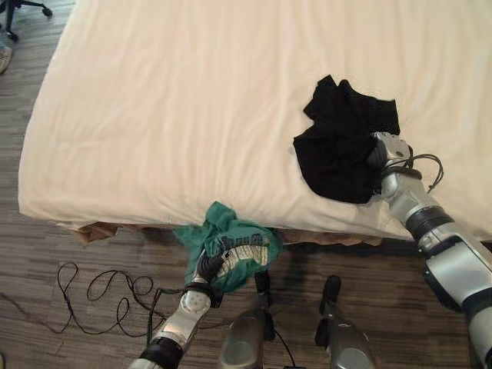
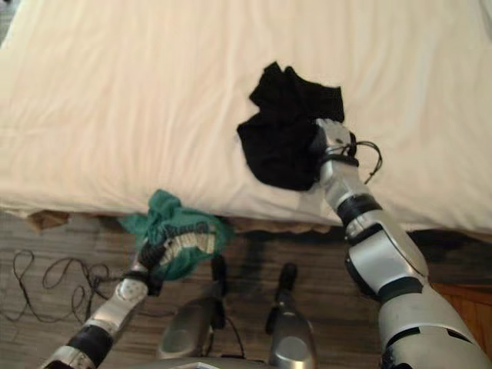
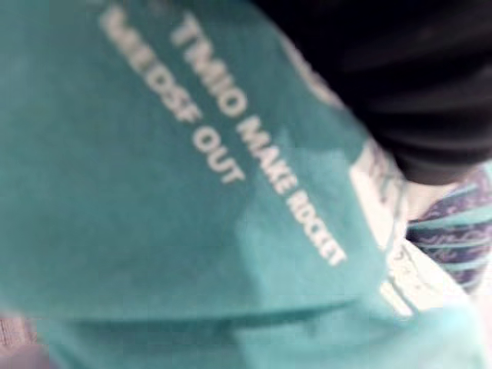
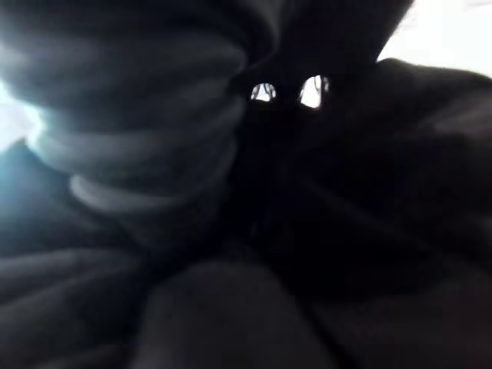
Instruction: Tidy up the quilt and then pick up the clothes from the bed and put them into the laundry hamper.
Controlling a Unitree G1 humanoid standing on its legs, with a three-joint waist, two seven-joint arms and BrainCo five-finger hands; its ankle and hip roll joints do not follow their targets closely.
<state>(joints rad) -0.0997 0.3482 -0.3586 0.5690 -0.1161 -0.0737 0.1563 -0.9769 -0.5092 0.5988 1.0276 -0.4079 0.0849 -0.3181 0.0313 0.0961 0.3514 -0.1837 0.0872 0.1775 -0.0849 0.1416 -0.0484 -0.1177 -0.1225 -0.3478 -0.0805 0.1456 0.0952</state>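
Quilt lies flat and smooth over the bed, with only shallow wrinkles; I judge the tidying step done. Two garments in play. The green garment is off the quilt, hanging bunched just past the quilt's near edge, above the floor; the left hand has its fingers curled into the cloth, so it is grasping the green garment. In the left wrist view the green cloth with its white print sits right against the camera. The black garment is crumpled on the quilt, close to the near edge and toward the robot's right. The right hand is at the black garment's right side, its fingers buried in the dark folds; the right wrist view gives dark cloth and the ribbed cover, so I cannot tell whether it has a hold. Laundry hamper not located from here. Remaining, by my reading: secure and lift the black garment off the quilt, then carry both pieces to the hamper and drop them in.
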